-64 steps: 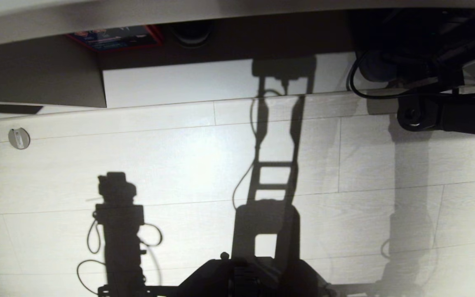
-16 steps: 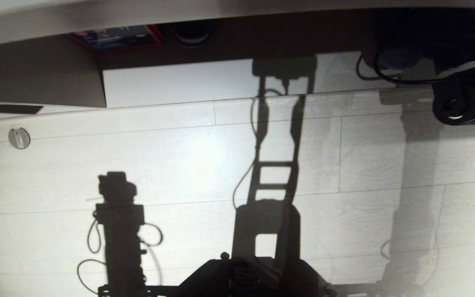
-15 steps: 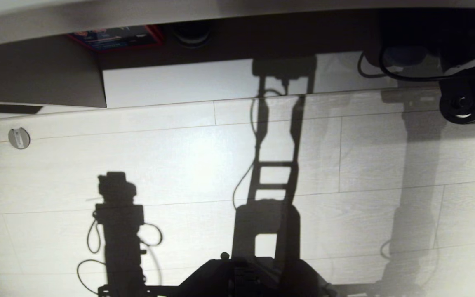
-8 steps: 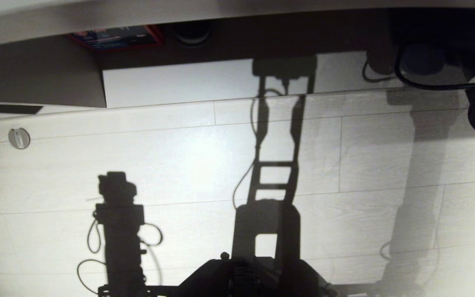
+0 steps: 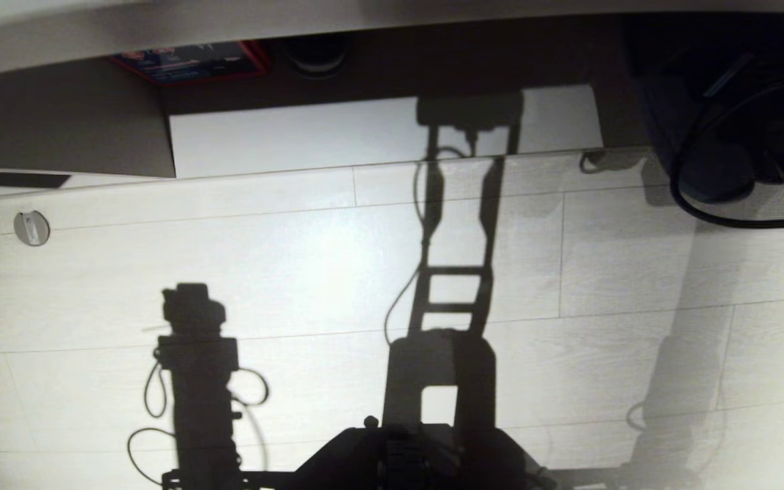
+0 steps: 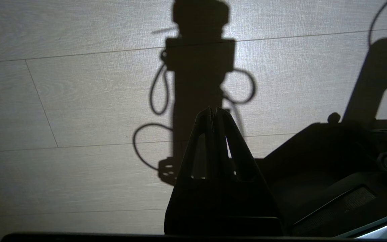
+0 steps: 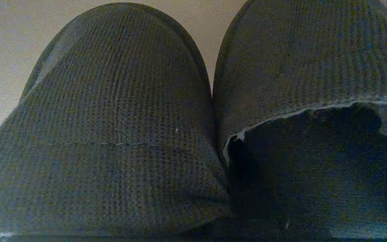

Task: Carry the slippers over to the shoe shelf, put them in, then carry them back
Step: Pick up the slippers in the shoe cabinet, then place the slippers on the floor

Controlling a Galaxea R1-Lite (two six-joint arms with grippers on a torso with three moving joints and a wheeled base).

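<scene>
Filling the right wrist view, the pair of dark navy waffle-knit soft slippers (image 7: pixel 193 134) lies side by side, touching. The right fingers are fully closed, what they grip is hidden. The left fingers (image 6: pixel 214 116) are closed, empty, above the pale wood-plank floor (image 6: pixel 62 101).

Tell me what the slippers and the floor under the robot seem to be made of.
The slippers: soft dark textile, apparently a waffle or rib knit, matte, judging by the fine grid texture and stitched, slightly frayed opening edge. The floor: pale wood-look planks, probably laminate or vinyl, with faint grain, straight seams and a soft sheen.
</scene>
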